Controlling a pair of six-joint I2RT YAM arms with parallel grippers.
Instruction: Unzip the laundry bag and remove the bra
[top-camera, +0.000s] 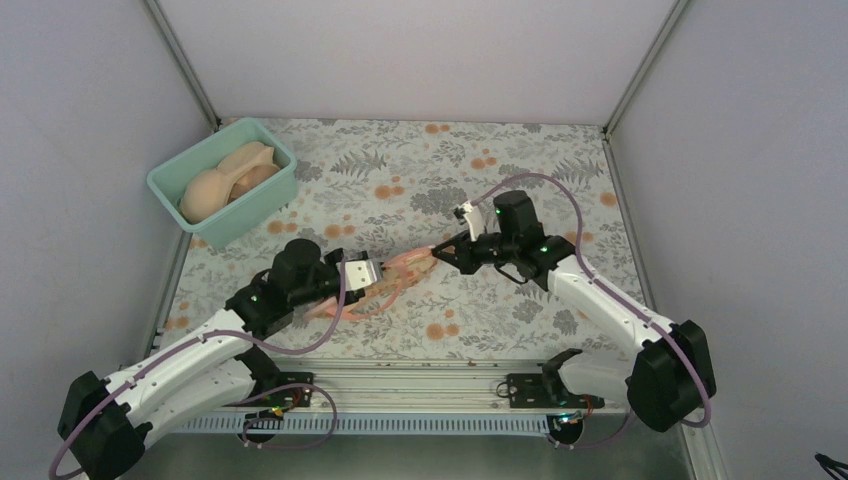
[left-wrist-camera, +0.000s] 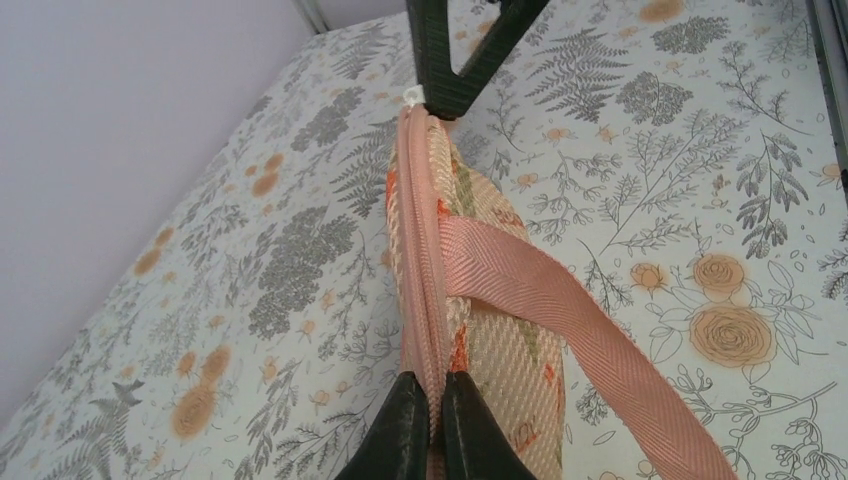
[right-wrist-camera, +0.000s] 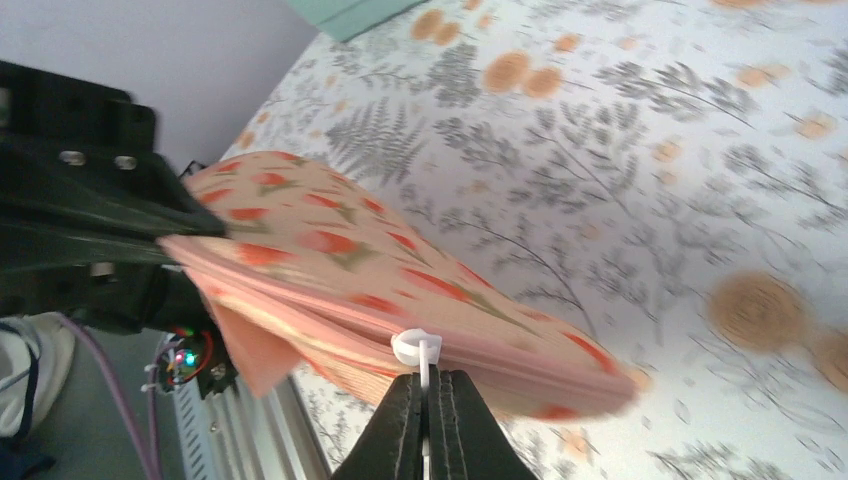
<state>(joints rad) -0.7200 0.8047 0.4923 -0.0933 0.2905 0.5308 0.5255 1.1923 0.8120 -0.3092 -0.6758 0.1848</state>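
Beyond the laundry bag (top-camera: 385, 283), a teal tub (top-camera: 258, 205) holds beige bras (top-camera: 225, 180).

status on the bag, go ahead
Left gripper shut on zip trim of laundry bag, right gripper shut on white zip pull. Bag strung between them, zip looks closed, bra not visible. Nothing blocking; pink strap hangs aside.

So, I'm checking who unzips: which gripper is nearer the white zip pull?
Right. The right gripper is shut on the zip pull; the left gripper clamps the zip trim partway along the laundry bag.
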